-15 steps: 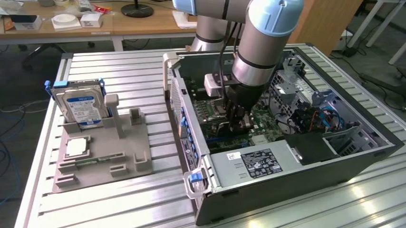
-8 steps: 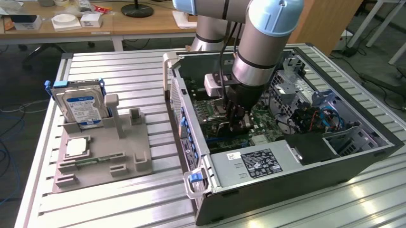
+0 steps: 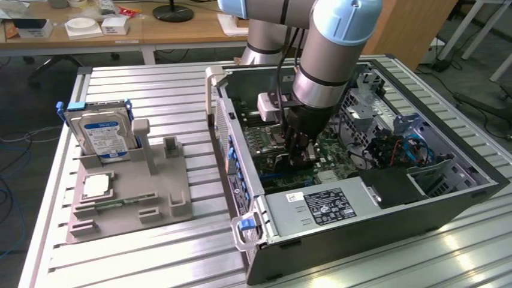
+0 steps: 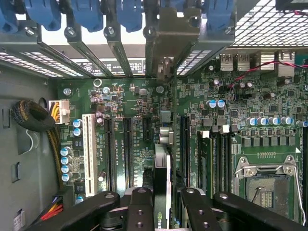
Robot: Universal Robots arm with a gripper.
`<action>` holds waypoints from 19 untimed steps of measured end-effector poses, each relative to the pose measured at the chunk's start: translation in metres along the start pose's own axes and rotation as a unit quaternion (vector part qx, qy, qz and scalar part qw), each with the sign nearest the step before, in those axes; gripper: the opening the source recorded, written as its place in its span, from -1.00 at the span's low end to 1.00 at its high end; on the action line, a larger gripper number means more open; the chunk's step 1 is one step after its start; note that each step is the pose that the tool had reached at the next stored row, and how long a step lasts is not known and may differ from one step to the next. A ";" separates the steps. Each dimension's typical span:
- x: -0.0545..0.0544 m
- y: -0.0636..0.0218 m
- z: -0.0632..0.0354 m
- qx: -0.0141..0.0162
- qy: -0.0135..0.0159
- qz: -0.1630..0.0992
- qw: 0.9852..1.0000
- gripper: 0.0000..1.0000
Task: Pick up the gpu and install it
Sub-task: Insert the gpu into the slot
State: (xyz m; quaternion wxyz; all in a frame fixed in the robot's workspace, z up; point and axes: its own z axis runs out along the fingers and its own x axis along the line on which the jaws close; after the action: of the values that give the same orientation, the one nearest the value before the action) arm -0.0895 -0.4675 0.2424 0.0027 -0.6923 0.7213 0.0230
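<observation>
Claw (image 4: pixel 162 211) clamped on the gpu (image 4: pixel 162 168), held edge-on above the motherboard (image 3: pixel 276 141) inside the open computer case (image 3: pixel 448 207). Installation step under way, judging by position; seating calls for exact alignment over a slot toward twelve o'clock.

The gpu (image 4: pixel 162 187) is a thin dark card seen edge-on, with a silver metal bracket at one end. It stands upright inside the open computer case, over the green motherboard, in line with the expansion slots. It seems to be held between the tool's fingers.
</observation>
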 end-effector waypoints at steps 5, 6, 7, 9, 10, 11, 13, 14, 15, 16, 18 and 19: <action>-0.001 0.0001 0.0001 0.000 0.000 -0.007 1.000 -0.47; -0.001 0.0001 0.0001 0.000 0.000 -0.008 1.000 -0.47; -0.001 0.0001 0.0001 0.000 0.000 -0.008 1.000 -0.47; -0.001 0.0001 0.0000 0.000 0.000 -0.008 1.000 -0.47; -0.001 0.0001 0.0000 0.000 0.000 -0.008 1.000 -0.47; -0.001 0.0001 0.0000 0.000 0.000 -0.009 1.000 -0.47; -0.002 0.0001 0.0000 0.000 0.000 -0.013 1.000 -0.47; -0.002 0.0002 0.0001 -0.001 0.000 -0.015 1.000 -0.47; -0.002 0.0002 0.0001 -0.001 0.000 -0.018 1.000 -0.47; -0.002 0.0002 0.0001 -0.001 0.001 -0.021 1.000 -0.47; -0.002 0.0002 0.0001 -0.001 0.001 -0.025 1.000 -0.47; -0.002 0.0002 0.0001 -0.001 0.001 -0.026 1.000 -0.47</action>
State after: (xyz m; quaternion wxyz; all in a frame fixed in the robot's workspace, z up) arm -0.0896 -0.4660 0.2424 0.0022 -0.7107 0.7031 0.0231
